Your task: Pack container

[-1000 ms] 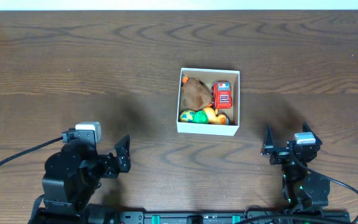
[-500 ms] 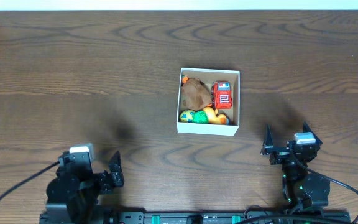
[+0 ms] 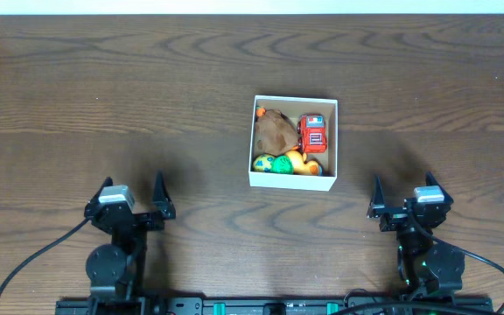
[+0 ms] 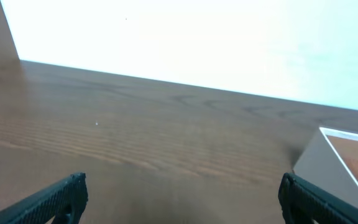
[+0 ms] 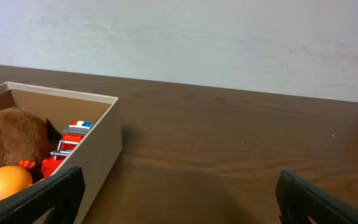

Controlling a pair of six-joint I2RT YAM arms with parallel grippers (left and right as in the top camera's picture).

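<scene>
The left hand has drawn back to the near left edge of the counter and now points far, wide open and empty, like the right hand. The container stands in the middle with the toys inside, so the packing seems finished.

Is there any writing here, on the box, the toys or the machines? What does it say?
No readable text in any view.
Box: plain white walls, no print.
Red truck: pale markings, too small to tell whether they are letters.
Bar at the table's near edge: green marks, too small to read.
</scene>
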